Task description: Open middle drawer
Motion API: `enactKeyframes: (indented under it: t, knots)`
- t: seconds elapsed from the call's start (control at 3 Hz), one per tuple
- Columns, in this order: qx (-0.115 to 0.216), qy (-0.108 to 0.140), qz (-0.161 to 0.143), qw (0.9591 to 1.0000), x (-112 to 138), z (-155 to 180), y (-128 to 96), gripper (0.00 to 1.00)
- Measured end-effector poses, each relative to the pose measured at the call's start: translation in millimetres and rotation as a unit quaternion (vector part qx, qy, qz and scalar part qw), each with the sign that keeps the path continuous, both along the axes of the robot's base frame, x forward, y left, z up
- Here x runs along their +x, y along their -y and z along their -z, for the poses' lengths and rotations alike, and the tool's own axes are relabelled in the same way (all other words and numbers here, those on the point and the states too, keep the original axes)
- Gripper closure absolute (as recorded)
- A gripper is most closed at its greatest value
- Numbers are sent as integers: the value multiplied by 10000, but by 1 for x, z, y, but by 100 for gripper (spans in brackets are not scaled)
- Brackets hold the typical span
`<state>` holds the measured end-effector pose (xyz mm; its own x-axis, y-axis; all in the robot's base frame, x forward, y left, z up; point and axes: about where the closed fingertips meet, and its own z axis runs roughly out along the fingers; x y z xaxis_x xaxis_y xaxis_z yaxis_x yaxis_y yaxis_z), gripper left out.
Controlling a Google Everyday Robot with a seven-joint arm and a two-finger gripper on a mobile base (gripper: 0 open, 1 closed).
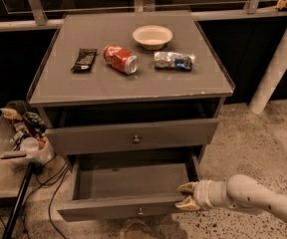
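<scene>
The middle drawer (133,183) of the grey cabinet stands pulled out, showing its shallow grey box. Its front panel (118,208) has a small round knob (141,212). My gripper (186,196) is at the right end of that front panel. One tan finger (188,187) is on the inner side of the panel and the other on the outer side, partly open around the panel's edge. The white arm (255,195) reaches in from the lower right. The drawer above (133,136) with its own knob is nearly shut.
On the cabinet top (108,86) lie a dark snack bar (83,59), a red soda can (120,59) on its side, a white bowl (152,36) and a crumpled bag (174,60). A tray of odds and ends (21,133) on a stand is at the left. A white post (278,68) stands at the right.
</scene>
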<state>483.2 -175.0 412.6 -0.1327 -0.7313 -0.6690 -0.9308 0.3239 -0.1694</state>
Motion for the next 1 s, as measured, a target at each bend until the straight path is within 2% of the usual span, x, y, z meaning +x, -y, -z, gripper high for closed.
enactKeyframes:
  t: [0.33, 0.67, 1.0]
  knots:
    - [0, 0, 0, 10000, 0, 0, 0, 36]
    - [0, 0, 0, 10000, 0, 0, 0, 37]
    - [0, 0, 0, 10000, 0, 0, 0, 60]
